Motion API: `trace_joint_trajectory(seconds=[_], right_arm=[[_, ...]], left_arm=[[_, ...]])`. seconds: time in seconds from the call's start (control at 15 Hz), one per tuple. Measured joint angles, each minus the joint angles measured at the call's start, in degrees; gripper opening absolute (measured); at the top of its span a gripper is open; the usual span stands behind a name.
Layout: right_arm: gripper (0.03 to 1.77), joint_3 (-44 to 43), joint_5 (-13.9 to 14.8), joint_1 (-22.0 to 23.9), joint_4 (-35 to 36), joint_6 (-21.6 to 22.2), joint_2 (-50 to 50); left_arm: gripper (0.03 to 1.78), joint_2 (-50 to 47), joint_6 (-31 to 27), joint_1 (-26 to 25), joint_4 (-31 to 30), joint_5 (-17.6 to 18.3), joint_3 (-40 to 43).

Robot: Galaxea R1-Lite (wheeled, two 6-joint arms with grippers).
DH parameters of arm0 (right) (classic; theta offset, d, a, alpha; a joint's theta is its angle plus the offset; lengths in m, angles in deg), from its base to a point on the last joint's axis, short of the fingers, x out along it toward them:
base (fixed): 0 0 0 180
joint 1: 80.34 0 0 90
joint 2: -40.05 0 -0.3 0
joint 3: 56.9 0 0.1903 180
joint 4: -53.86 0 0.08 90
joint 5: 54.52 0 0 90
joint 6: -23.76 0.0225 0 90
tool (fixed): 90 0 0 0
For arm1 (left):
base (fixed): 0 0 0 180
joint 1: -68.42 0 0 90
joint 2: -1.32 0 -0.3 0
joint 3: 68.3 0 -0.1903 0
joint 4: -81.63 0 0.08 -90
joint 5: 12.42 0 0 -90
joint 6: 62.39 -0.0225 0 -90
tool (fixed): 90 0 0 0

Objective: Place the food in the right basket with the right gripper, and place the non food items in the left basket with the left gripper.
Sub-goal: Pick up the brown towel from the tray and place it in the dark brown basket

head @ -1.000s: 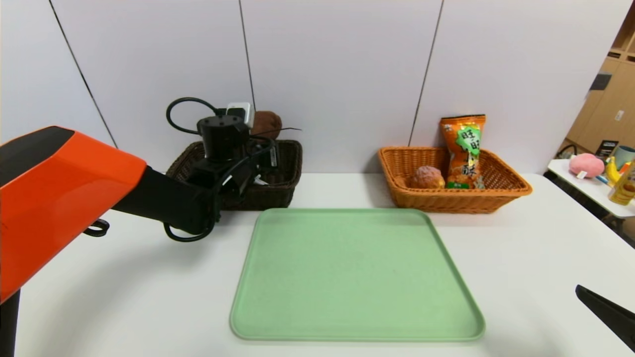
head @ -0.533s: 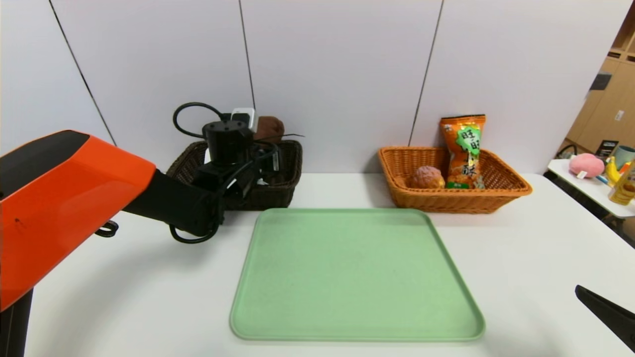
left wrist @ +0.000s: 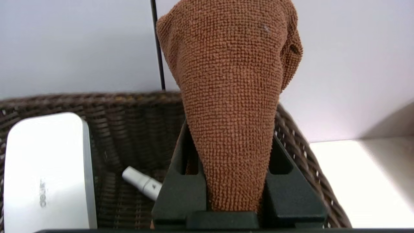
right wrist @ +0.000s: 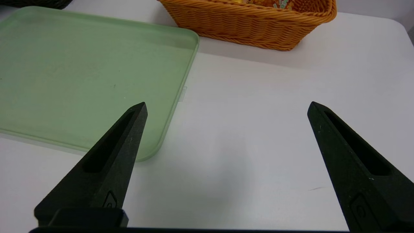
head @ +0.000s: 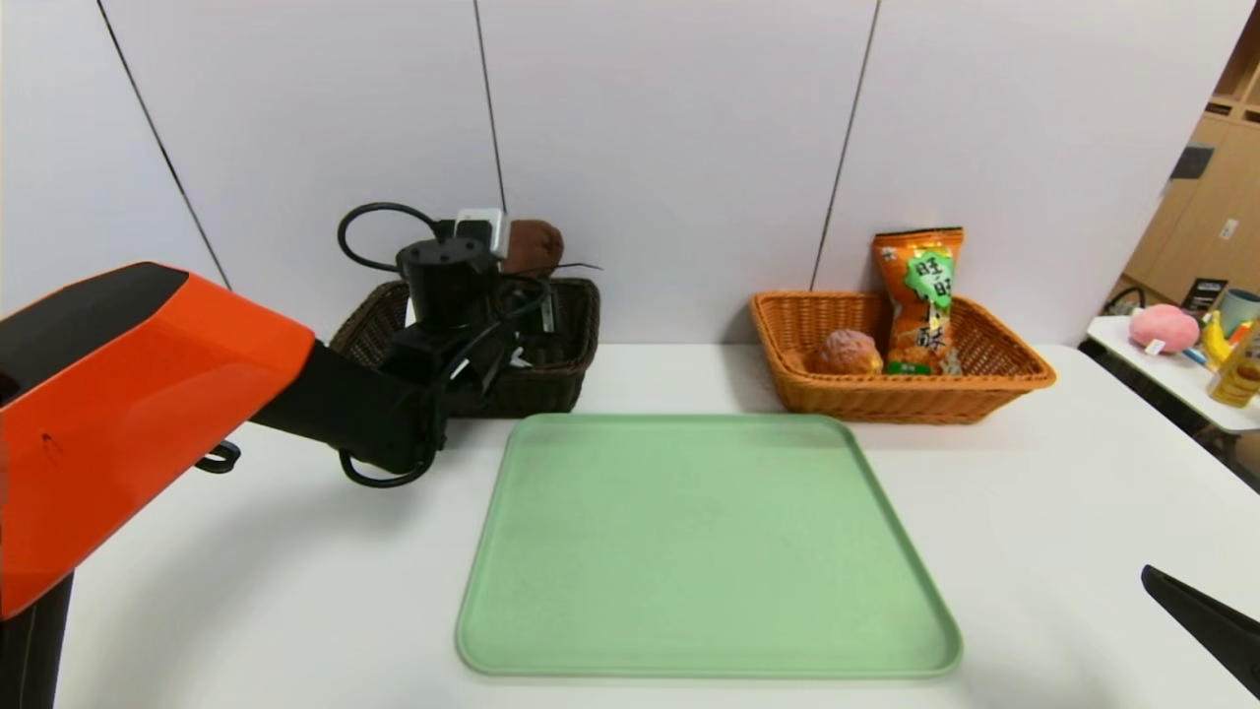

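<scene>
Left gripper [head: 527,251], upper left of the head view: clamped on brown towel [head: 533,246], dipped then lifted slightly, still above dark basket [head: 561,379]; release pending. Centre: green tray [head: 704,551], bare. Upper right: orange basket [head: 994,379] holding bun [head: 845,353], snack bag [head: 920,295]. Lower right: right gripper [right wrist: 226,108], spread wide, empty, parked.

Brown towel [left wrist: 233,106] hangs clamped above the dark basket [left wrist: 129,129] holding box [left wrist: 45,174], pen [left wrist: 142,183].

Bright even light, soft shadows on the white table [head: 1034,512]
</scene>
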Motion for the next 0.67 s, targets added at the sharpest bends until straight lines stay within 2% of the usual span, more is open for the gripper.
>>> trace_joint_trajectory(seconds=[0.33, 0.67], right_arm=[[1.71, 0.39, 0.02, 0.02, 0.0, 0.05, 0.0], [1.71, 0.3, 0.05, 0.0, 0.02, 0.11, -0.11]], left_arm=[[0.41, 1.19, -1.4, 0.02, -3.63, 0.13, -0.11], [0.41, 0.94, -1.57, 0.11, -3.85, 1.76, 1.19]])
